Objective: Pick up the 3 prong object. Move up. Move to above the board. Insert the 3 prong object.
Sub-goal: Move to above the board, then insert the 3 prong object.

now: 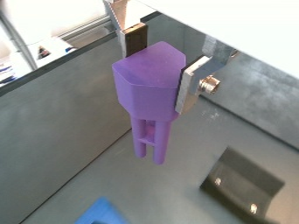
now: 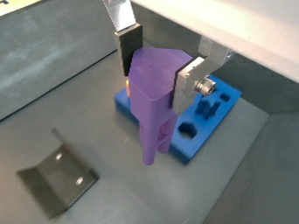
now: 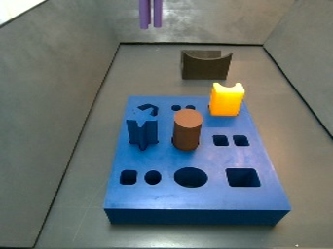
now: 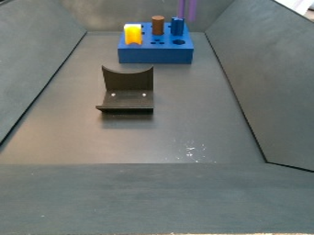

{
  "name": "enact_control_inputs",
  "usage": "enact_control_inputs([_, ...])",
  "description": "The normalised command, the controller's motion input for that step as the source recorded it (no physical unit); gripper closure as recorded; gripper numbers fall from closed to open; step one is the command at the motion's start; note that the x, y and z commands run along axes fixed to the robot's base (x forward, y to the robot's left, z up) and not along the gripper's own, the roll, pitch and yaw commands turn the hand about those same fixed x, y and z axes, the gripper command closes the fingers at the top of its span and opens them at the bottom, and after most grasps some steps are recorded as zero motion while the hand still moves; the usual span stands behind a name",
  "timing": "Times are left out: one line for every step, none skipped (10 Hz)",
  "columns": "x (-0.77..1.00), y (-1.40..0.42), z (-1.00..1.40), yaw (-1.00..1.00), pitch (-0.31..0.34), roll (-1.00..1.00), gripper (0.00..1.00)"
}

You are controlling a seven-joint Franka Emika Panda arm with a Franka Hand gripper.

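My gripper (image 1: 162,66) is shut on the wide top of the purple 3 prong object (image 1: 146,105), which hangs with its prongs pointing down, well above the floor. It shows the same way in the other wrist picture (image 2: 155,105), with the gripper (image 2: 160,70) clamped on it. The bright-blue board (image 2: 218,112) lies below and behind the piece; only a corner of it (image 1: 103,213) shows in a wrist view. In both side views only the prongs' lower end (image 3: 150,12) (image 4: 182,7) shows at the upper edge, above the board (image 3: 196,199) (image 4: 156,53). The gripper itself is out of both side views.
On the board stand a brown cylinder (image 3: 186,129), a dark blue notched block (image 3: 140,130) and a yellow piece (image 3: 228,97). The dark fixture (image 4: 127,89) (image 3: 204,63) stands on the grey floor beyond the board. Sloped grey walls enclose the floor.
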Motion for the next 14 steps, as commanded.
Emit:
enact_control_inputs([0.12, -1.00, 0.15, 0.01, 0.095, 0.00, 1.00])
enact_control_inputs([0.14, -1.00, 0.15, 0.01, 0.107, 0.00, 1.00])
enact_control_inputs([0.16, -1.00, 0.16, 0.00, 0.125, 0.01, 1.00])
enact_control_inputs([0.18, -1.00, 0.16, 0.01, 0.133, 0.01, 1.00])
enact_control_inputs([0.17, -0.77, 0.13, 0.01, 0.140, 0.01, 1.00])
enact_control_inputs([0.14, -0.51, 0.09, 0.01, 0.129, 0.02, 1.00])
enact_control_inputs([0.09, -0.27, 0.06, 0.00, 0.103, 0.03, 1.00])
enact_control_inputs([0.08, -0.19, 0.05, 0.01, 0.093, 0.03, 1.00])
enact_control_inputs([0.00, 0.00, -0.04, 0.00, 0.000, 0.00, 1.00])
enact_control_inputs([0.32, -0.04, -0.26, 0.57, 0.000, 0.00, 1.00])
enact_control_inputs([0.27, -0.13, -0.25, 0.84, 0.000, -0.05, 1.00])
enact_control_inputs([0.14, -0.13, -0.16, 0.78, -0.054, -0.05, 1.00])
enact_control_inputs([0.16, -0.05, -0.08, 0.83, -0.047, -0.01, 1.00])
enact_control_inputs([0.12, -0.01, -0.08, 0.79, -0.036, -0.01, 1.00])
